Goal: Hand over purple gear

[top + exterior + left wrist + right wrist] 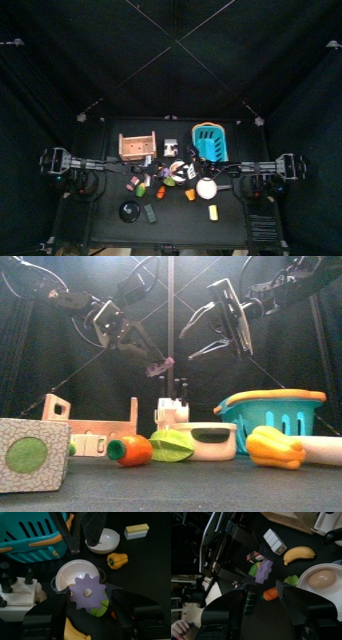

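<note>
Nearest my front camera, a pale cube with a green disc sits at the front left of the worktop. At the front right is a yellow pepper. Just behind these runs a row: a small orange piece, a green piece touching it, and a white bowl. Further back I see a teal basket with an orange rim on the right and a wooden rack on the left.

Above and behind all that, both arms hang over the middle of the worktop. The purple gear is up in the air, off the worktop. The left hand is clamped on it across its width, with the jaws standing wide apart to take it. Through the left wrist camera, the gear's toothed face is turned towards the lens, and a second white bowl lies on the worktop below it.

The right hand faces the gear from the other side, jaws apart and holding nothing. Through its wrist camera, the gear stands just ahead of the jaw tips, not between them. A banana lies on the worktop further off.
</note>
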### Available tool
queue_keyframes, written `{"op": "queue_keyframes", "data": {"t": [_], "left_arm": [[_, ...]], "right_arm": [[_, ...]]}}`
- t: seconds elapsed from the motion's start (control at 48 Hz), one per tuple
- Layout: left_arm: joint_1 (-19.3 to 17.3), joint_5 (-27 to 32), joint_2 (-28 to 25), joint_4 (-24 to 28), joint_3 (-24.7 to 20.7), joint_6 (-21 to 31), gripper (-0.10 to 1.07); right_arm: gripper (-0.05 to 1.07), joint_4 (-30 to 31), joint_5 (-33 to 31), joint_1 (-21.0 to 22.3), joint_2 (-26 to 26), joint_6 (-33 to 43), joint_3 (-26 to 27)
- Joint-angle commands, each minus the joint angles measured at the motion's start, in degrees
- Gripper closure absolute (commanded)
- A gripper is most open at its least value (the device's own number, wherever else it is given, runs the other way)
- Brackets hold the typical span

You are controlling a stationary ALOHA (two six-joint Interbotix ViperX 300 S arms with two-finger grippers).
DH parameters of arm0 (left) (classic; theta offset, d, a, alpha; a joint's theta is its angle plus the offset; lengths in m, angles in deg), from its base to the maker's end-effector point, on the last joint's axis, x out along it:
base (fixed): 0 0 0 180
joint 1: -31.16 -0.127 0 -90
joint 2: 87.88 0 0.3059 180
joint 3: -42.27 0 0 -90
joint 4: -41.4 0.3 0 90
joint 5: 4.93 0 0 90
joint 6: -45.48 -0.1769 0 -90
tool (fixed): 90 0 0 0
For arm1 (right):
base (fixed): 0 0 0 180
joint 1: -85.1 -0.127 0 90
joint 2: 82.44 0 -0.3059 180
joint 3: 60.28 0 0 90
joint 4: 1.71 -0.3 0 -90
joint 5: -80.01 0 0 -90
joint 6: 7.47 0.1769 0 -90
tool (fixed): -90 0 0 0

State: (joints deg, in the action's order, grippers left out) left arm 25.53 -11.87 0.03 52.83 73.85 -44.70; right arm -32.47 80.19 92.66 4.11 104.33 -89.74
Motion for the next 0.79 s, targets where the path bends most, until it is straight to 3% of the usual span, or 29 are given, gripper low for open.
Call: {"op": "queue_keyframes", "data": {"t": [0.0,0.312,0.771], "left_arm": [[-0.97,-3.08,0.79,0.97,-1.32,-0.09,0.4],[-1.32,-10.2,0.26,3.08,-1.32,-0.26,0.4],[-1.58,-13.45,-2.29,2.99,-3.16,-0.26,0.4]], "right_arm": [[0.18,-2.46,2.11,0.18,-1.41,0.0,1.05],[0.18,-4.48,3.08,0.26,-0.18,0.09,2.02],[0.21,-4.48,2.72,0.26,2.37,0.09,3.69]]}}
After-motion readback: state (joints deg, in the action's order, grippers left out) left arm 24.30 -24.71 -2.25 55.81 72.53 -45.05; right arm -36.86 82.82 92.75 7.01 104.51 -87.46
